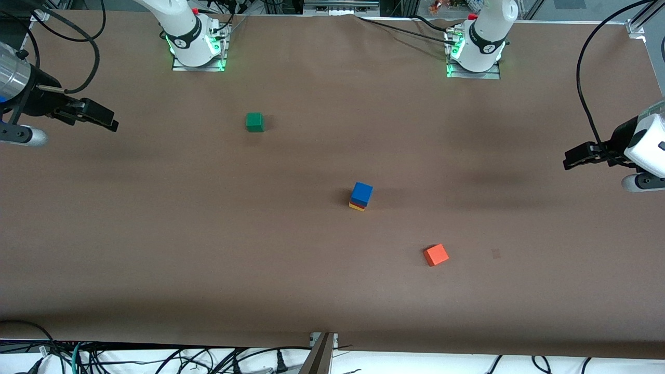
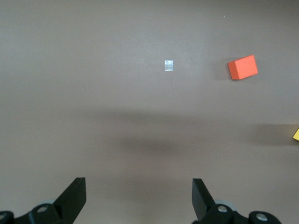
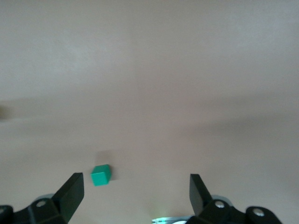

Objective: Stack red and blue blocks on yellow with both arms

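Right wrist view: the right arm's black two-finger gripper (image 3: 135,193) hangs above the plain brown table surface (image 3: 154,84), its two black fingers (image 3: 72,189) spread wide apart with nothing between them. On the table sits a small matte green cube (image 3: 100,175), just beside one finger in this picture, resting flat with a faint shadow at its side. At the picture's edge between the fingers, a sliver of something pale with a green glow (image 3: 161,220) peeks in, too little showing to say what it is. Soft dark shadow bands lie across the brown surface
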`<action>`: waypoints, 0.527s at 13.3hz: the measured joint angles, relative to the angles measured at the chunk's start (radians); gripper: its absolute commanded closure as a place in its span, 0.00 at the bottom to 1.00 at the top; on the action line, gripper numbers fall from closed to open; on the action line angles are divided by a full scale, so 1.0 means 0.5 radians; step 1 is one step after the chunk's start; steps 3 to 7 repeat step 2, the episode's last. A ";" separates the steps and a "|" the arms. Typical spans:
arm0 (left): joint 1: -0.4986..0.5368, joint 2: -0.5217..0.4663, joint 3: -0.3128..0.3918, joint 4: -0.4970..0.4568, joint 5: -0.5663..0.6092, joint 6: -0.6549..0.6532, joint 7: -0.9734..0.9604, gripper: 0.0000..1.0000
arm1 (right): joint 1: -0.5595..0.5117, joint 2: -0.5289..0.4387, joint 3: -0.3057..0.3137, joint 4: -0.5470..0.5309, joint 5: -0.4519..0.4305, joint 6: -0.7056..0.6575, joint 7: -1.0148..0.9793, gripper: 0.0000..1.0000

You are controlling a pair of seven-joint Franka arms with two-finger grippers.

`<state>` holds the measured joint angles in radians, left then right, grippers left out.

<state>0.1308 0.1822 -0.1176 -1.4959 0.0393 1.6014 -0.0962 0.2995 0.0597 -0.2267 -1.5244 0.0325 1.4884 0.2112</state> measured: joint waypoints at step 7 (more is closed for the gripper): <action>0.000 0.000 0.000 0.000 0.000 0.000 0.000 0.00 | 0.000 0.000 0.047 -0.007 -0.046 0.000 -0.001 0.00</action>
